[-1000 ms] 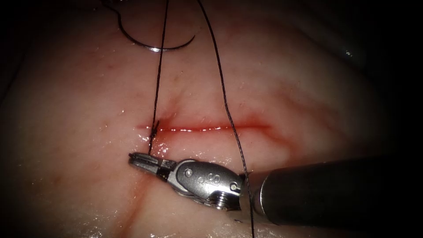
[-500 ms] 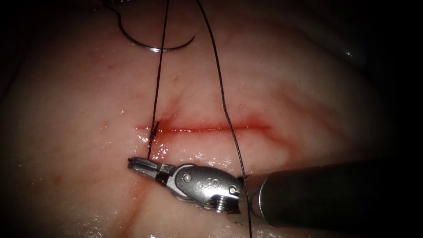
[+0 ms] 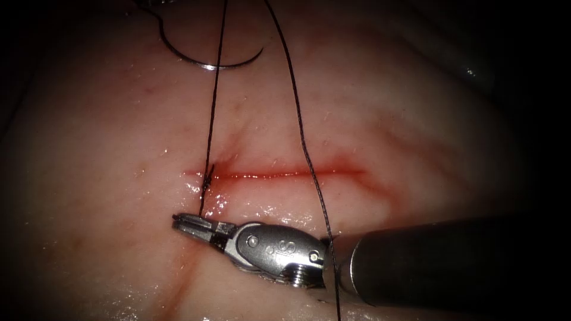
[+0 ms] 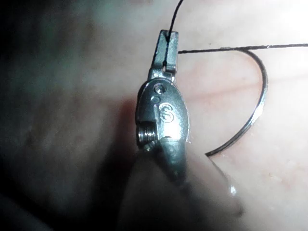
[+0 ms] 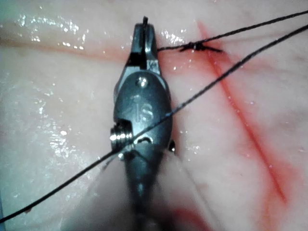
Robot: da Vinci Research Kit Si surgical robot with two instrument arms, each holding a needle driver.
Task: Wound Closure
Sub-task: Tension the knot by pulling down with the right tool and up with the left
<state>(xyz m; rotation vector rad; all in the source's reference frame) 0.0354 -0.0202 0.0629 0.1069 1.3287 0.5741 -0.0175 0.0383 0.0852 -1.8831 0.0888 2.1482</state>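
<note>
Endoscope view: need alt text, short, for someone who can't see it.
The right tool comes in from the right below the cut, its jaws shut on the short thread end running down from a knot at the cut's left end. Two thread strands rise out of frame. The curved needle hangs on its thread above the cut.

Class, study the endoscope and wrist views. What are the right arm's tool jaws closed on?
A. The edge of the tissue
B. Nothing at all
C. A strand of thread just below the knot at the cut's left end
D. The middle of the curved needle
C: the right tool is shut on the thread running from the knot, while the needle hangs on its thread.
</note>
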